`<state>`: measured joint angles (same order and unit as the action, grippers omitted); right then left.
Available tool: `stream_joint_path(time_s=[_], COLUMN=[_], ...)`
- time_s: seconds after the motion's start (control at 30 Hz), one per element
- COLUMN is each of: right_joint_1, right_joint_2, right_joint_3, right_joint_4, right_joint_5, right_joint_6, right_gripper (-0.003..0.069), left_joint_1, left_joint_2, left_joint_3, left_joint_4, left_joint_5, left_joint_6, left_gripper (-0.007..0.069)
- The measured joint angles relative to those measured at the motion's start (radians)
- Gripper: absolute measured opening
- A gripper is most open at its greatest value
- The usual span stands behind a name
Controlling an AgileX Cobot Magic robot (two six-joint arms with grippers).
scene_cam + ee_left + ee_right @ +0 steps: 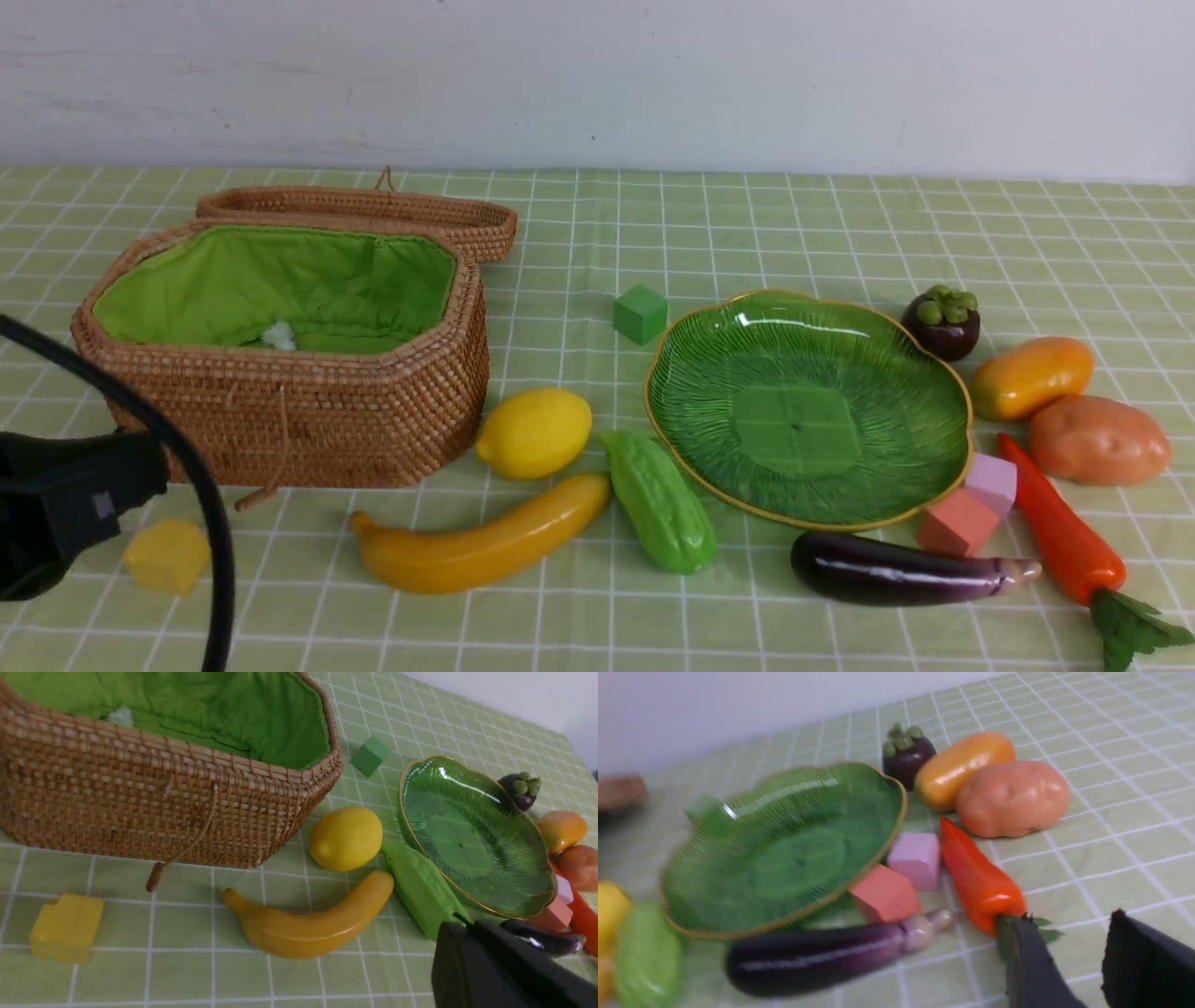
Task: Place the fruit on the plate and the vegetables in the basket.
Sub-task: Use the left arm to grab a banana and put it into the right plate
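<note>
None of the food is sorted: banana (pixel 481 546), lemon (pixel 534 432) and gourd (pixel 661 499) lie between basket (pixel 280 420) and plate (pixel 808 411), the rest around the plate's right side. The left gripper (pixel 467 938) is closed and empty. The right gripper (pixel 1066 919), jaws apart and empty, hovers by the pepper (pixel 978 877), probably the first pick once lowered astride it, though blocks (pixel 885 898) crowd the eggplant (pixel 812 959) and plate rim.

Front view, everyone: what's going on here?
A two-armed robot is sorting toy produce, but nothing is sorted yet. The plate and the basket hold no produce; banana, lemon, gourd, eggplant and pepper lie on the cloth. The left gripper is shut and empty; the right gripper is open near the pepper's leaves.
</note>
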<state>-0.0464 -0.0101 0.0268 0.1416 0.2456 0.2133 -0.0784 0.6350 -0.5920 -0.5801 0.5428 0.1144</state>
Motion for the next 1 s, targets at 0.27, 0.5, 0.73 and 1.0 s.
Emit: stream_joint_path(time_s=[0.27,0.5,0.73,1.0], right_joint_1=[0.002,0.102,0.205,0.255], right_joint_2=[0.0,0.171,0.478,0.588], right_joint_3=[-0.003,-0.391,-0.914,-1.285], right_joint_4=[0.193,0.18,0.173,0.231], right_joint_5=[-0.149,0.254,0.773,1.02], right_joint_6=[0.174,-0.01,-0.234,-0.422], right_gripper=[0.0227,0.0092,0.0043,0.0044], left_joint_1=[0.0,-0.141,-0.374,-0.461], left_joint_2=[0.008,0.108,0.293,0.509], left_joint_3=[-0.038,-0.184,-0.329,-0.446], left_joint_4=[-0.086,-0.049,0.134,0.291], left_joint_5=[0.154,0.301,0.367,0.429], left_joint_6=[0.241,0.303,0.239,0.238], left_gripper=[-0.0013,-0.0013,-0.0013,-0.0013])
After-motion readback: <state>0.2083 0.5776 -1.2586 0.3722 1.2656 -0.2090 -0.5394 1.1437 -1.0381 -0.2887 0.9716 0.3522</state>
